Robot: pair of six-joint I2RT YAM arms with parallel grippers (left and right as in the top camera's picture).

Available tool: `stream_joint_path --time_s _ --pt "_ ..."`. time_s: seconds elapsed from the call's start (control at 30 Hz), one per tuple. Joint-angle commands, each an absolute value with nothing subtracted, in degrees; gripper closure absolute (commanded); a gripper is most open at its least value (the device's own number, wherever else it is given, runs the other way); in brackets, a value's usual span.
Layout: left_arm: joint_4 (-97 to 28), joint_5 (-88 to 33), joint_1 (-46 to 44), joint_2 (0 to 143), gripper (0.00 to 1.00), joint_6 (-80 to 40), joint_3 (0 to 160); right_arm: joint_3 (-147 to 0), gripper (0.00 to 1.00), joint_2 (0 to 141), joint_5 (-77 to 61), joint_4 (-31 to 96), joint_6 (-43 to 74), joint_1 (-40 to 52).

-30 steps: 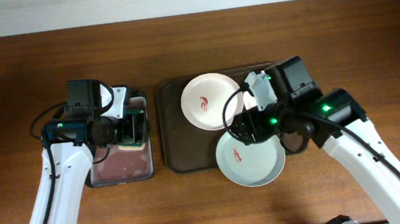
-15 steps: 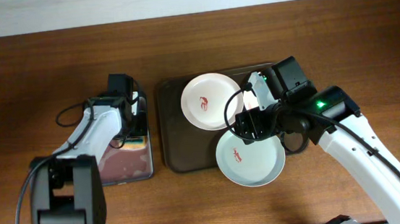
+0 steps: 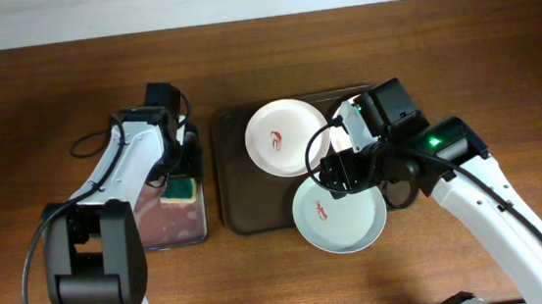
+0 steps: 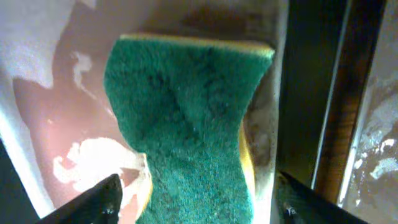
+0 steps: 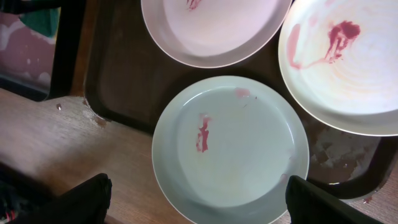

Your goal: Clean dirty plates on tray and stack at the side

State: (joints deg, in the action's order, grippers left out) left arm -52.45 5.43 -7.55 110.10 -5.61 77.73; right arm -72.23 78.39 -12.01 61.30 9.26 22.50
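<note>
Okay: left gripper (image 4: 199, 208) hangs over the sponge (image 4: 186, 118), fingers spread wide, nothing clamped. The sponge lies in the small tray (image 3: 159, 226), hard against its right wall. Right gripper (image 5: 202, 202) is also apart and empty, hovering over the near plate (image 5: 230, 146). All three plates show red smears. The near plate overhangs the brown tray (image 3: 234, 180) at its front rim, partly over the table (image 3: 263, 281); the far plate (image 3: 285, 138) and the third plate (image 5: 348, 68) lie inside. Risks: left fingers closing may catch the wall, not the sponge. The near plate probably rests across the rim, so pressing on it could rock it or slide it off.
</note>
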Motion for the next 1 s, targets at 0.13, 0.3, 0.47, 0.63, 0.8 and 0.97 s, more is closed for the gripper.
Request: stream_joint_path --time_s 0.13,0.3,0.47,0.63,0.8,0.97 --pt "-40.9 4.5 -7.4 110.7 0.92 -6.8 67.0 -73.3 0.09 78.5 -11.5 61.3 9.7 22.9" --pt "-47.5 5.3 -7.4 109.5 1.00 -6.2 71.4 -73.3 0.10 78.5 -11.3 61.1 9.8 22.9" --pt "-63.1 5.8 -8.0 107.5 1.00 -6.2 87.3 -73.3 0.28 84.6 -8.3 55.4 15.4 20.5" --pt "-67.8 0.7 -9.6 107.0 1.00 -6.2 96.3 -73.3 0.56 99.4 -8.4 44.5 18.1 16.0" --pt "-67.2 -7.4 -9.6 104.7 1.00 -4.0 97.1 -73.3 0.67 108.6 -10.7 35.3 17.5 15.8" --pt "-66.3 -7.8 -9.6 102.3 1.00 -3.4 97.1 -73.3 0.85 111.3 -10.9 31.3 17.6 15.8"
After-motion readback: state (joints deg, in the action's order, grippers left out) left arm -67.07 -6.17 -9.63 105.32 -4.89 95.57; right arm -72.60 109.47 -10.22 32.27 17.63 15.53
